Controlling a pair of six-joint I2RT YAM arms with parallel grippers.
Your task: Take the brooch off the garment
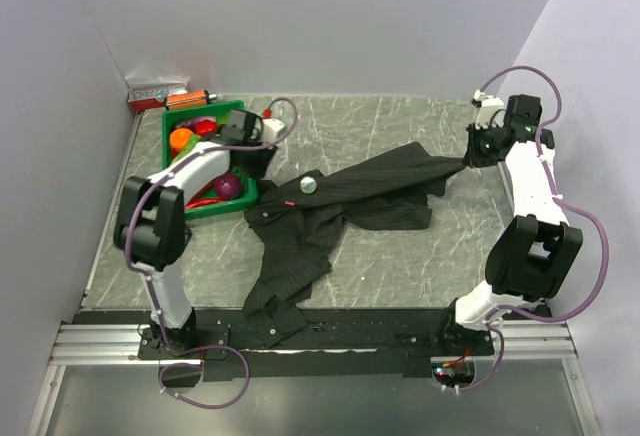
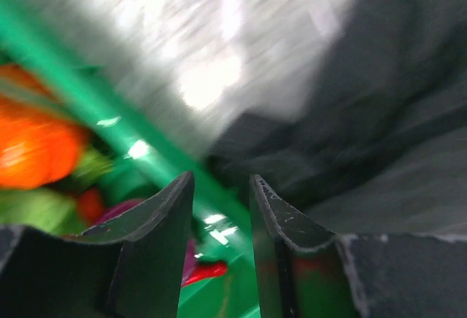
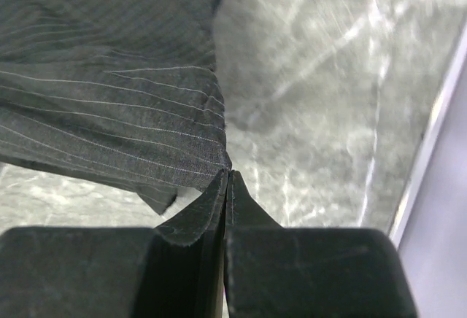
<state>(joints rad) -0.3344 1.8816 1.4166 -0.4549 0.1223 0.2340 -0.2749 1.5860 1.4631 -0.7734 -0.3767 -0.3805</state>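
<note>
The garment is a dark charcoal shirt or jacket with fine pale pinstripes, lying crumpled and partly folded on the tabletop. It runs diagonally. One bunched end lies at the near edge, left of centre, a wider rumpled mass sits in the middle, and a long strip is drawn out toward the far right. The tip of that strip is pinched between the closed fingers of the right tool and is lifted slightly and pulled taut. The brooch is a small round silver disc on the cloth at the garment's left side, near its far edge. It is too small to show any detail.
</note>
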